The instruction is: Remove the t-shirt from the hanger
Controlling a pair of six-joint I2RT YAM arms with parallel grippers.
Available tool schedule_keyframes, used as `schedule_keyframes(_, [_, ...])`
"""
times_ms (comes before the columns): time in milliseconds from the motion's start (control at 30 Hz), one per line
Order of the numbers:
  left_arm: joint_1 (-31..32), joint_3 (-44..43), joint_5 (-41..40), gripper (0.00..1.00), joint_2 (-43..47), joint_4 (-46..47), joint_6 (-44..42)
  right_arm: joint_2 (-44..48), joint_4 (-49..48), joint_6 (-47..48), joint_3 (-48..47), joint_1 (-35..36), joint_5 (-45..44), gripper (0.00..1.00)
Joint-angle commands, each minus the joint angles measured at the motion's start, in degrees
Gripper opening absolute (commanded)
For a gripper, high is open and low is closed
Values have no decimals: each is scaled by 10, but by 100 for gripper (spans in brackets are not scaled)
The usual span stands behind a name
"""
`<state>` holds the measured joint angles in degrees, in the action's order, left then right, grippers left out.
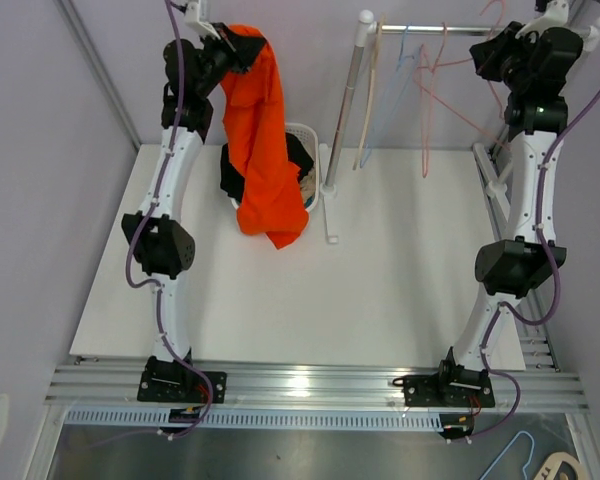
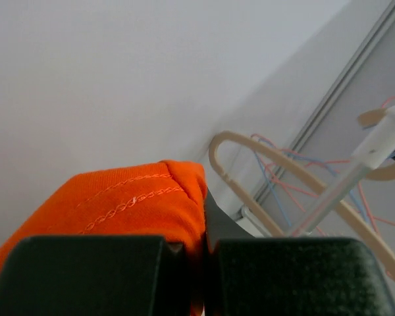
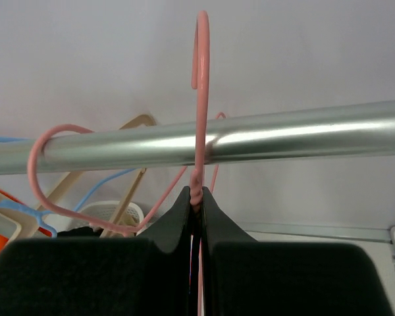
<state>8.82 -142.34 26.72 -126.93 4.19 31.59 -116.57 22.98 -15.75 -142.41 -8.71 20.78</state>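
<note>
shirt (image 1: 265, 150): orange, hanging limp
left fingers (image 2: 92, 276): pinching the shirt
right fingers (image 3: 66, 276): clamped on pink hanger (image 3: 201, 99)
worktop (image 1: 380, 290): white, walls (image 1: 40, 100) pale

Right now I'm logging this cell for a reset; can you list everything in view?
t-shirt: one, orange, hanging from the left gripper by the basket.
basket: one, white, far left of the table, dark clothing inside.
rail: one, silver, on a white stand at the far edge.
beige hanger: one, on the rail.
blue hanger: one, on the rail.
pink hangers: at least two, on the rail.
table: one, white.
left gripper: black, shut on the t-shirt.
right gripper: black, shut on a pink hanger's neck at the rail.
</note>
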Motion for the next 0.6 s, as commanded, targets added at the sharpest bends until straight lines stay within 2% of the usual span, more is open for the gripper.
schedule_keyframes(0, [13, 31, 25, 2, -11, 35, 31, 6, -37, 18, 17, 20, -13, 0])
schedule_keyframes(67, [20, 38, 12, 1, -31, -6, 23, 1, -36, 16, 17, 23, -10, 0])
schedule_keyframes(100, [23, 38, 5, 1, -38, -69, 20, 0, -36, 15, 19, 24, -9, 0])
schedule_keyframes(167, [28, 45, -21, 1, -45, -131, 12, 4, -32, 19, 28, 29, -7, 0])
schedule_keyframes(333, [48, 206, -66, 1, 18, -194, 19, 33, -44, 25, 77, 36, -20, 0])
schedule_keyframes(433, [58, 296, -99, 1, 69, -194, 31, 47, -37, 27, 86, 36, -19, 0])
schedule_keyframes(467, [56, 362, -118, 1, 77, -177, 45, 54, -31, 28, 88, 37, -17, 0])
schedule_keyframes(533, [51, 373, -122, 1, 56, -183, 51, 63, -30, 31, 106, 38, -18, 0])
schedule_keyframes(567, [43, 318, -107, 1, 34, -235, 52, 69, -32, 31, 114, 40, -19, 3])
